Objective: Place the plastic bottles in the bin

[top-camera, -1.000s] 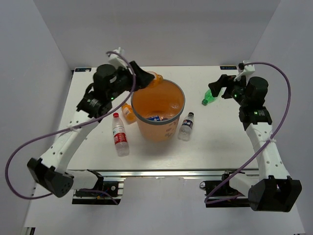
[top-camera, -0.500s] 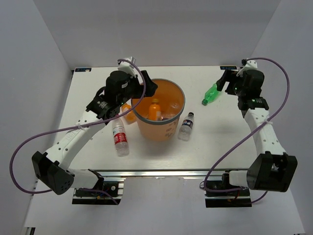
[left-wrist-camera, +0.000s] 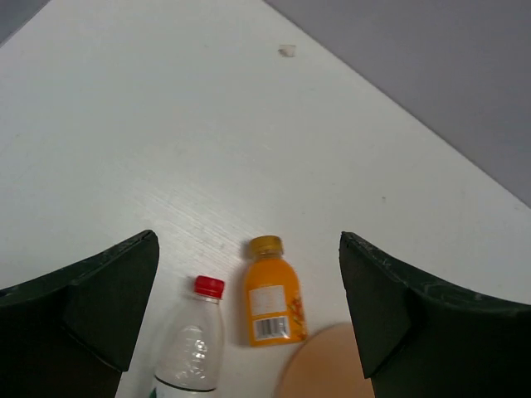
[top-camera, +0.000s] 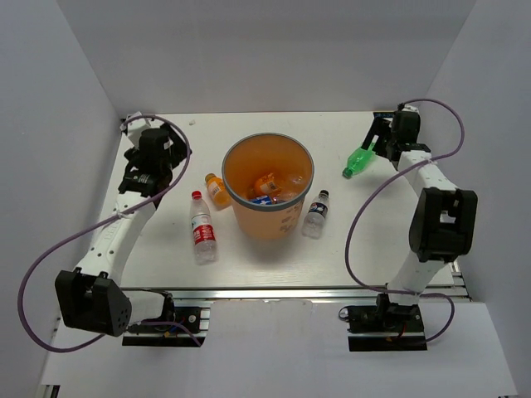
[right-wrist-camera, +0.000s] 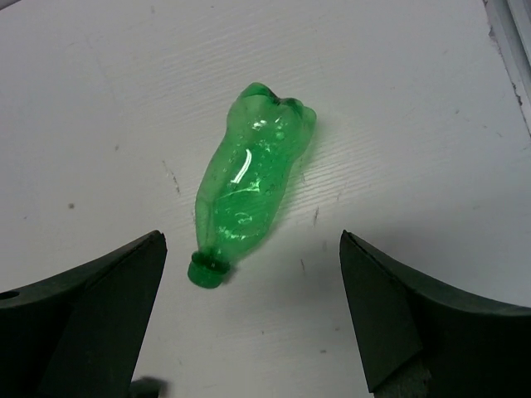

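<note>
The orange bin (top-camera: 284,217) stands mid-table, and one short orange bottle (top-camera: 265,182) lies inside it. The other orange bottle (top-camera: 217,189) and the clear red-capped bottle (top-camera: 202,228) lie left of the bin. The small clear dark-capped bottle (top-camera: 316,214) lies to its right. The green bottle (top-camera: 359,160) lies at the far right. My left gripper (top-camera: 158,162) is open and empty, left of the bin and above the table. Its view shows the orange bottle (left-wrist-camera: 270,303), the red-capped bottle (left-wrist-camera: 192,348) and the bin's edge (left-wrist-camera: 328,369). My right gripper (top-camera: 380,138) is open just behind the green bottle (right-wrist-camera: 253,178).
White walls enclose the table on the left, back and right. The table's right edge rail (right-wrist-camera: 510,33) runs close to the green bottle. A blue-labelled item (top-camera: 261,199) lies in the bin beside the orange bottle.
The left gripper let an orange bottle go into the bin, then swung back to the left side of the table. The right gripper came down toward the green bottle, staying open.
</note>
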